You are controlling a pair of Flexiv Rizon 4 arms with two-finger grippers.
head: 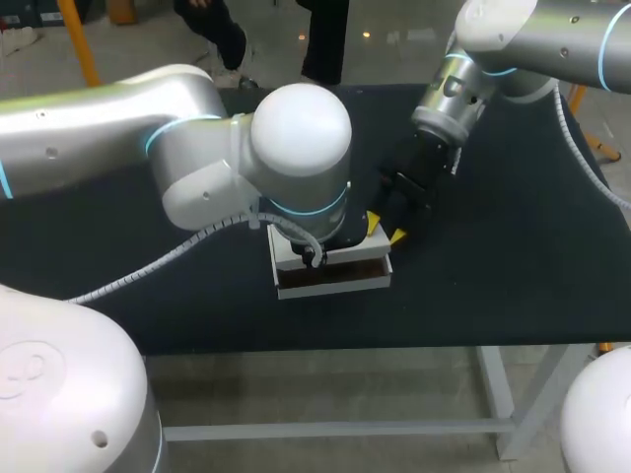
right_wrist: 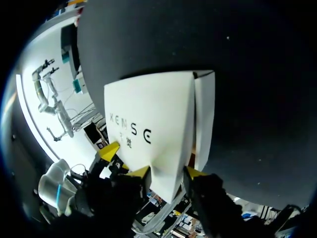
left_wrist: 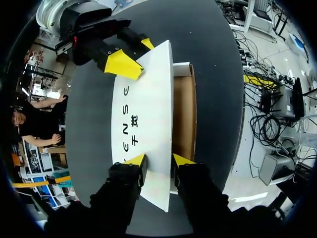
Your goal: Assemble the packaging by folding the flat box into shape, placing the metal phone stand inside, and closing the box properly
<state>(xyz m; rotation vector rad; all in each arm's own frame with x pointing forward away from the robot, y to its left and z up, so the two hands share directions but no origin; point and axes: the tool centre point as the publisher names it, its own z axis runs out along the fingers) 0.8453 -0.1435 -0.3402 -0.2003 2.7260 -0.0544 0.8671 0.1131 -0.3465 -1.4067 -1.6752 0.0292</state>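
Both the left claw (left_wrist: 158,161) and right claw (right_wrist: 167,173) pinch opposite ends of the lid flap (left_wrist: 143,109) over the open box (left_wrist: 184,114), thin cardboard that likely handles light and bendy, best gripped at its edges.

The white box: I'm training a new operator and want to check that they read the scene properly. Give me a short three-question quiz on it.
1. True or false: the box lies as a flat sheet on the table.
2. What do the left gripper and right gripper both pinch? A) the lid B) a phone stand C) the table's edge
3. Fill in: the box's open inside looks ____.
Key: 1 false, it is folded into shape; 2 A; 3 brown.
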